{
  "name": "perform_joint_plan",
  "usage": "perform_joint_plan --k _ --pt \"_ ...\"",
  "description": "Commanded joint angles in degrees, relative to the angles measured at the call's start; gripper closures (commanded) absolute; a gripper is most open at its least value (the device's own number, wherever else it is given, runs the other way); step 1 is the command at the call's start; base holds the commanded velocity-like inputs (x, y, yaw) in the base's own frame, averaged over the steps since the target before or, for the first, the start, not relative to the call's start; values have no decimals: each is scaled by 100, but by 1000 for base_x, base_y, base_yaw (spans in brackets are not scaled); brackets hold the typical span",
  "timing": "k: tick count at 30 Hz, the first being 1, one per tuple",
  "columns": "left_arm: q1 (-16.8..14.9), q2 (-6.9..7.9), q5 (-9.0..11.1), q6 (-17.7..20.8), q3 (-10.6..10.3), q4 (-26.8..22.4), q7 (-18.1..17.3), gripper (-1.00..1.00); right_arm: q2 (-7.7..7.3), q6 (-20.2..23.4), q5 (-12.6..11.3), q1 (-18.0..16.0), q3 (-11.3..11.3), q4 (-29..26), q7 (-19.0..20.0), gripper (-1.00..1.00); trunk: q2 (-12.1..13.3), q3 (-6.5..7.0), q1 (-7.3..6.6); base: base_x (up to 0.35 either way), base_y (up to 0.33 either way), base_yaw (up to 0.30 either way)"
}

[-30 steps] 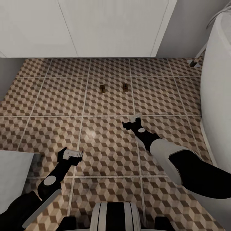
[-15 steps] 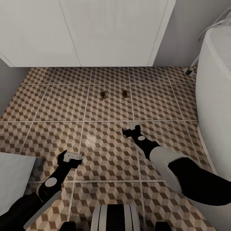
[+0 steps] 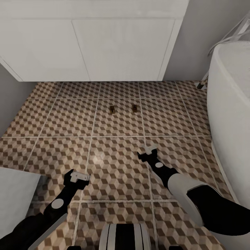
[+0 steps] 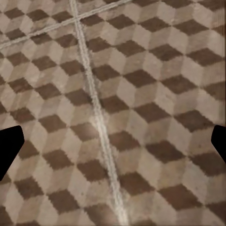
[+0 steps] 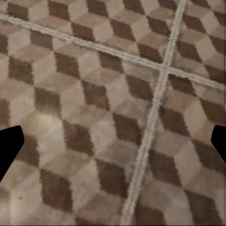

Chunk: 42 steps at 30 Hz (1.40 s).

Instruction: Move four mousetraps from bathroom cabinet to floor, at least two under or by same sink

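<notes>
A: Where are the traps?

B: Two traps, one (image 3: 111, 109) and the other (image 3: 134, 108), lie side by side on the floor (image 3: 66, 118), apart from each other, in front of the white vanity (image 3: 104, 48). The tub (image 3: 231, 114) stands at the right.

A: And the left gripper (image 3: 77, 176)?

B: It hangs over the tiles near a grout line, well short of the traps. In its wrist view the two dark fingertips (image 4: 9, 148) sit at opposite edges, spread wide, with bare floor between them.

A: The right gripper (image 3: 148, 152)?

B: Over the tiles too, closer to the traps but apart from them. Its fingertips (image 5: 9, 146) are likewise spread wide, gripping nothing.
</notes>
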Motion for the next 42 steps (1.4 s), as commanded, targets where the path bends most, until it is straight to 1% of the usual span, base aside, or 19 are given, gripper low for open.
perform_joint_plan --k 1,3,6,14,15,18,21,22,23,26,28,29,31,32,34,36,38,39,42 --pt "-8 7 31 -63 -67 50 51 -100 -17 -59 28 40 16 8 -28 -100 0 20 -3 0 0 0" --pt "-9 7 31 -296 -179 220 57 -100 -71 -163 29 168 14 8 -29 -100 3 64 -8 0 0 0" --pt "-8 7 32 -486 -266 379 62 -100 -129 -236 29 290 11 7 -30 -100 7 130 -16 0 0 0" --pt "-8 7 57 -788 -498 855 64 -100 -268 -416 29 640 15 7 -31 -100 17 308 -37 0 0 0" --pt "-8 7 116 -907 -570 997 64 -100 -292 -463 29 712 14 7 -31 -100 19 330 -39 0 0 0" --pt "-8 7 298 -1146 -705 1205 64 -100 -325 -528 29 847 11 7 -31 -100 23 396 -47 0 0 0" --pt "-8 7 581 -1402 -898 1423 64 -100 -363 -588 29 1005 9 7 -31 -100 27 463 -55 0 0 0" --pt "-9 7 687 -1483 -976 1502 60 -100 -374 -613 29 1054 9 7 -31 -100 28 485 -57 0 0 0" --pt "-9 7 898 -1635 -1144 1666 55 -100 -391 -675 29 1141 8 7 -31 -100 29 507 -60 0 0 0" --pt "-8 7 1175 -1848 -1392 1919 48 -100 -422 -793 29 1263 11 7 -31 -100 33 573 -68 0 0 0" --pt "-8 7 1316 -1994 -1536 2085 44 -100 -444 -875 29 1356 9 7 -31 -100 36 618 -73 0 0 0" --pt "-8 3 1418 -2150 -1662 2248 43 -100 -461 -947 29 1447 9 7 -31 -100 37 640 -75 0 0 0" --pt "-8 1 1488 -2312 -1772 2409 44 -100 -486 -1003 29 1527 12 7 -31 -100 40 684 -81 0 0 0" --pt "-9 -11 1536 -2472 -1870 2568 45 -100 -514 -1044 29 1601 13 8 -29 -100 41 706 -83 0 0 0" --pt "-8 -54 1578 -2690 -2003 2808 46 -100 -539 -1084 29 1709 15 8 -27 -100 44 751 -88 0 0 0" --pt "-8 -80 1593 -2813 -2090 2964 46 -100 -549 -1114 29 1781 15 7 -25 -100 47 795 -94 0 0 0" --pt "-8 -105 1610 -2963 -2235 3166 46 -100 -563 -1172 29 1884 14 7 -27 -100 49 839 -99 0 0 0" --pt "-9 -122 1624 -3109 -2447 3385 46 -100 -600 -1256 29 2004 13 10 -25 -100 51 861 -101 0 0 0" --pt "-8 -129 1691 -3226 -2593 3535 46 -100 -658 -1333 25 2129 15 9 -23 -100 55 928 -109 0 0 0"
